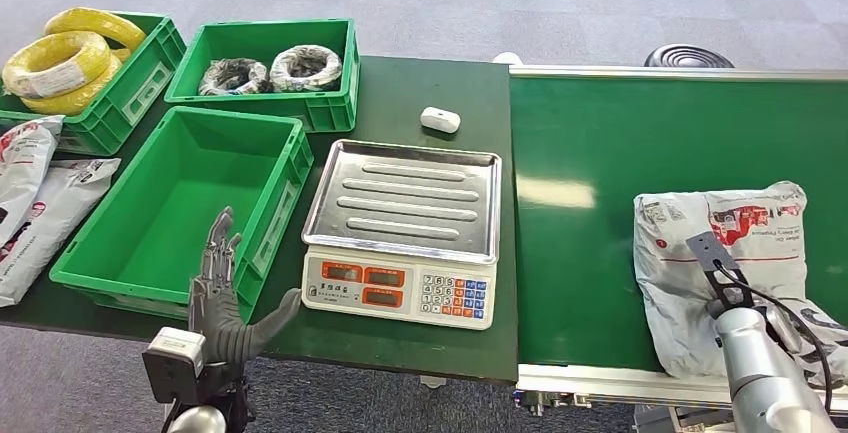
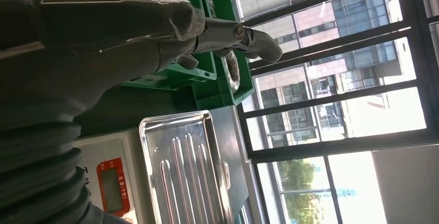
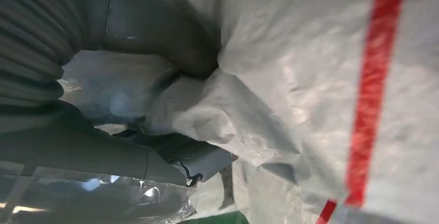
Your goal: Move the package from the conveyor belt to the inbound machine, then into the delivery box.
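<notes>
A grey-white plastic package (image 1: pixel 730 253) with red print lies on the green conveyor belt (image 1: pixel 590 213) near its front right edge. My right hand (image 3: pixel 103 146) is on it: in the right wrist view its thumb and fingers (image 3: pixel 196 164) pinch a bunched fold of the package (image 3: pixel 310 79). In the head view my right wrist (image 1: pixel 745 338) covers the package's near side. The weighing scale (image 1: pixel 400 288) with its steel tray (image 1: pixel 405 198) stands left of the belt. The empty green box (image 1: pixel 180 203) is further left. My left hand (image 1: pixel 225 303) hovers open at that box's front right corner, fingers spread.
A green bin of yellow cable coils (image 1: pixel 70 63) and another with grey coils (image 1: pixel 270 68) stand at the back left. Grey bagged packages (image 1: pixel 30 193) lie at the far left. A small white device (image 1: pixel 440 119) sits behind the scale. Windows (image 2: pixel 336 79) show beyond the table.
</notes>
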Controlling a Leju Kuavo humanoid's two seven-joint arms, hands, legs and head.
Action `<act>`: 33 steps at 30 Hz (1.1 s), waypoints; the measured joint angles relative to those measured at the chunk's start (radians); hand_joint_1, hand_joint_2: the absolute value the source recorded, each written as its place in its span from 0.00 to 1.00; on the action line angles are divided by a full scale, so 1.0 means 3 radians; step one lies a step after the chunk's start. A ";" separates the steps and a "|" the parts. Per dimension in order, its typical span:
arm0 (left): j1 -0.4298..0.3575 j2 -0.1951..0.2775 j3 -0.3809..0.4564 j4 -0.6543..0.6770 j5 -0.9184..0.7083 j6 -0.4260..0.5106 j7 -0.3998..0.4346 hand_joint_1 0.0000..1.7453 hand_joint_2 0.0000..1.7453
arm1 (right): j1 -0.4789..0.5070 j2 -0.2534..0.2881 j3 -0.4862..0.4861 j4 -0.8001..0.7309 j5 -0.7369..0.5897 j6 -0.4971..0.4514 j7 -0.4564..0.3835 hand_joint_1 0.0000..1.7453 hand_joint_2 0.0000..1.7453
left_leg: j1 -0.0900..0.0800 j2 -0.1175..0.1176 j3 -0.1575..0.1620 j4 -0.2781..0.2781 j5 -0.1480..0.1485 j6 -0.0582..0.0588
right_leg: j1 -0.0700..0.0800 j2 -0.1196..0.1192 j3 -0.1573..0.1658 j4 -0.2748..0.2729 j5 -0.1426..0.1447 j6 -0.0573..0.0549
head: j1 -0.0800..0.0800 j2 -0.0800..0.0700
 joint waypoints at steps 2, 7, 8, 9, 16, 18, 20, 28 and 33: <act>0.0018 0.0000 0.0003 -0.0007 0.0011 0.0005 -0.0005 0.00 1.00 | -0.0038 0.0034 0.0001 -0.0003 0.0006 -0.0247 -0.0206 1.00 1.00 | 0.0000 0.0000 0.0000 0.0000 0.0000 0.0000 | 0.0000 0.0000 -0.0001 0.0001 0.0000 0.0000 | 0.0000 0.0000; 0.0055 0.0002 0.0012 -0.0044 0.0021 0.0009 -0.0007 0.00 1.00 | -0.0173 0.0110 0.0003 -0.0016 0.0028 -0.0451 -0.0360 1.00 1.00 | 0.0001 -0.0003 -0.0001 0.0000 0.0001 0.0000 | 0.0000 -0.0006 -0.0002 0.0001 0.0000 0.0000 | 0.0000 0.0000; 0.0059 0.0002 0.0015 -0.0047 0.0021 0.0009 -0.0007 0.00 1.00 | -0.0183 0.0123 0.0003 -0.0019 0.0021 -0.0473 -0.0390 1.00 1.00 | 0.0001 -0.0004 -0.0002 0.0000 0.0001 0.0000 | 0.0000 -0.0008 -0.0002 0.0001 0.0000 0.0000 | 0.0001 0.0000; 0.0064 0.0002 0.0018 -0.0052 0.0021 0.0010 -0.0008 0.00 1.00 | -0.0188 0.0135 0.0004 -0.0027 0.0008 -0.0518 -0.0450 1.00 1.00 | 0.0000 -0.0005 -0.0003 0.0000 0.0001 0.0000 | 0.0000 -0.0008 -0.0002 0.0001 -0.0001 0.0000 | 0.0001 0.0000; 0.0065 -0.0005 0.0057 -0.0083 0.0007 0.0068 -0.0077 0.00 1.00 | -0.0215 0.0379 0.0157 -0.0586 -0.0259 -0.0998 -0.1440 1.00 1.00 | 0.0000 -0.0001 -0.0005 0.0000 0.0002 0.0000 | 0.0000 -0.0004 -0.0004 0.0002 0.0000 0.0000 | 0.0000 0.0000; 0.0034 -0.0007 0.0079 -0.0085 -0.0010 0.0098 -0.0113 0.00 1.00 | -0.0217 0.0498 0.0346 -0.0924 -0.0340 -0.0910 -0.1554 1.00 1.00 | 0.0001 -0.0001 -0.0005 0.0000 0.0004 -0.0001 | 0.0002 -0.0004 -0.0004 0.0003 0.0000 -0.0001 | 0.0000 0.0000; -0.0015 -0.0008 0.0111 -0.0085 -0.0020 0.0107 -0.0141 0.00 1.00 | -0.0230 0.0623 0.0591 -0.1227 -0.0382 -0.0726 -0.1626 1.00 1.00 | 0.0004 0.0001 -0.0005 -0.0001 0.0006 -0.0002 | 0.0005 -0.0003 -0.0004 0.0005 0.0001 -0.0002 | 0.0000 -0.0001; -0.0234 -0.0033 0.0284 -0.0094 -0.0050 -0.0048 -0.0128 0.00 1.00 | -0.0464 0.1083 0.1661 -0.1657 -0.0272 -0.0145 -0.1688 1.00 1.00 | 0.0009 0.0003 -0.0002 -0.0001 0.0009 -0.0006 | 0.0007 -0.0002 -0.0006 0.0006 0.0001 -0.0004 | 0.0000 0.0000; -0.0303 -0.0060 0.0400 -0.0126 -0.0073 -0.0096 -0.0093 0.00 1.00 | -0.0544 0.1240 0.2040 -0.1670 -0.0297 0.0218 -0.1836 1.00 1.00 | 0.0008 0.0004 -0.0006 -0.0001 0.0009 -0.0006 | 0.0005 0.0000 -0.0007 0.0005 0.0001 -0.0003 | 0.0001 0.0000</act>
